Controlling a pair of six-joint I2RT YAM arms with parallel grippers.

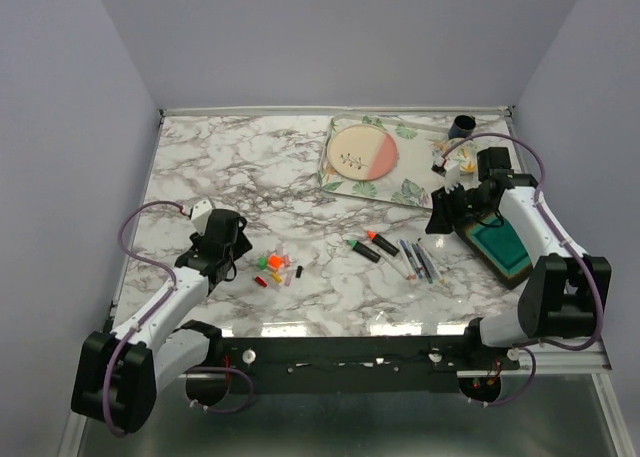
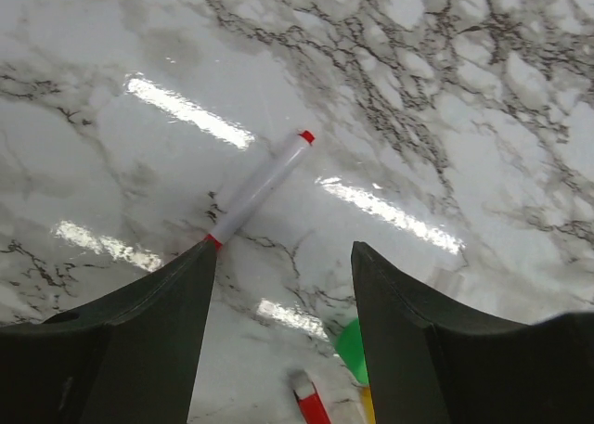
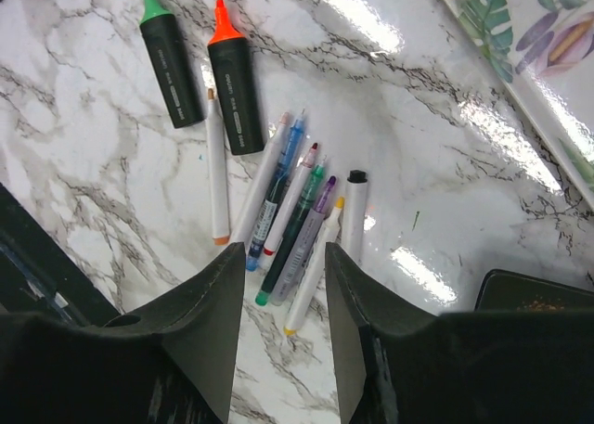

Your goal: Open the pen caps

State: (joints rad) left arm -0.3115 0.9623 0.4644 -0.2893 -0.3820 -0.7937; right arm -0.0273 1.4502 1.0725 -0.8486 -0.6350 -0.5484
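Observation:
Loose pen caps (image 1: 275,267) in orange, green, red, pink, yellow and black lie in a small heap left of centre. My left gripper (image 1: 225,255) hovers just left of them, open and empty (image 2: 283,252). A white pen with red ends (image 2: 260,187) lies beyond its fingers, and a green cap (image 2: 351,350) and a red cap (image 2: 312,405) sit below. Two black highlighters (image 3: 204,81), their green and orange tips bare, lie beside several thin uncapped pens (image 3: 297,215). Above those pens my right gripper (image 3: 283,257) is open with nothing in it (image 1: 445,212).
A floral tray (image 1: 405,189) with a pink and cream plate (image 1: 362,152) stands at the back right, a dark cup (image 1: 462,127) behind it. A dark box with a green top (image 1: 505,245) lies under the right arm.

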